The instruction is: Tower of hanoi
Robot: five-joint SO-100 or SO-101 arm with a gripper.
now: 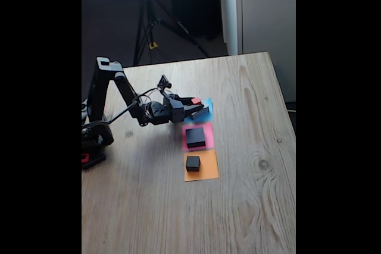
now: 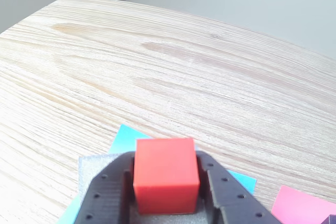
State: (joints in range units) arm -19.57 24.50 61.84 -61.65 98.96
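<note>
One black arm point(image 1: 113, 96) stands at the left of the wooden tabletop point(image 1: 238, 206) in the fixed view, reaching right toward three paper squares laid in a row: one blue point(image 1: 205, 110), one pink point(image 1: 197, 138), one orange point(image 1: 201, 168). Its gripper point(image 1: 199, 108) hangs over the blue one, and the wrist view shows the two fingers point(image 2: 105, 195) clenched either side of the single red cube point(image 2: 165, 174), which sits over a wide grey block point(image 2: 94, 163) on the blue paper. One black block point(image 1: 195, 137) rests on the pink square, one smaller dark block point(image 1: 192, 163) on the orange
</note>
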